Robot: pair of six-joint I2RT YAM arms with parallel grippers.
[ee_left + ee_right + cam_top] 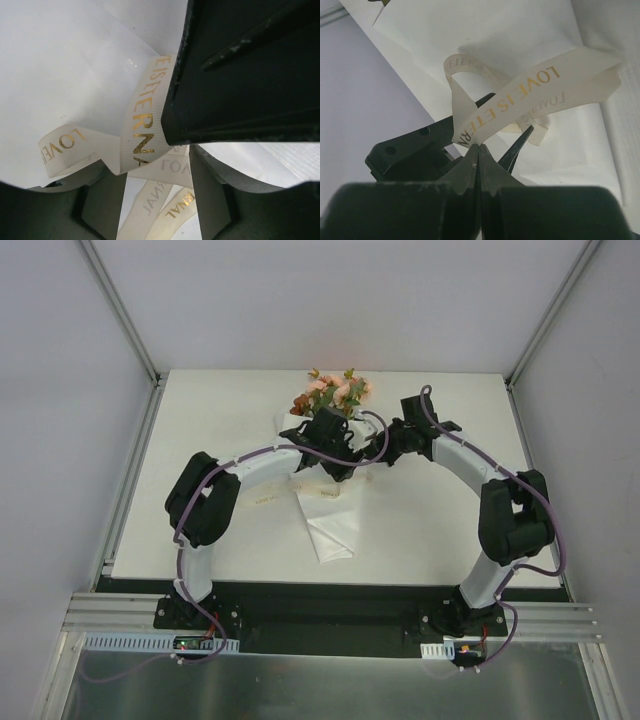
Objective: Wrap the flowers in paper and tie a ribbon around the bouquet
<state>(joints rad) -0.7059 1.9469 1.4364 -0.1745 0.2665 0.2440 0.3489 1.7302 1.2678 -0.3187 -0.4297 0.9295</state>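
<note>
While the right tool (479, 146) pinches the ribbed, gold-lettered ribbon (520, 95), the left tool (152, 187) gapes around its strands.

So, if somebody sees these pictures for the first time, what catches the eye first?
Probably the pink and orange flowers at the far middle of the table, sticking out of the white paper. Close up, the cream ribbon with gold letters loops over the paper, and the right gripper is shut on one strand of it.
</note>
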